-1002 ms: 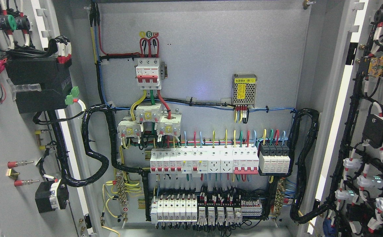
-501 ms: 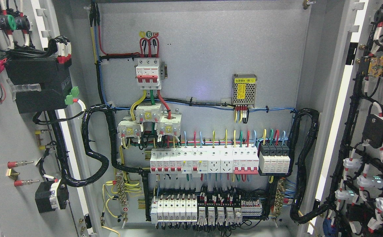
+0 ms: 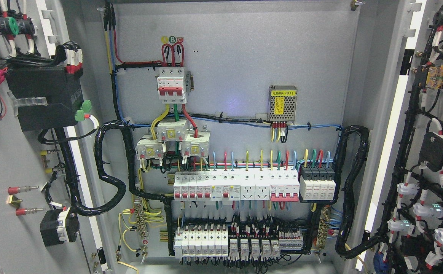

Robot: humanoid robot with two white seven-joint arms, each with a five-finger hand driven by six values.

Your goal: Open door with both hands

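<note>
Both doors stand swung wide: the left door (image 3: 12, 152) at the left edge, the right door (image 3: 431, 152) at the right, the cabinet's back panel (image 3: 236, 57) far between. Neither robot hand shows, so I cannot tell their state.

left door (image 3: 8, 152), right door (image 3: 434, 114) cut off

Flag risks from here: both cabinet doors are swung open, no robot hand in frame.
1. The left door and right door carry wired components on their inner faces; swinging them wider could strain the black cable loom bridging to the left door.
2. Exposed breakers and terminals sit inside; a robot hand re-entering unseen might snag wiring.
3. Either door may drift back if unlatched.
</note>
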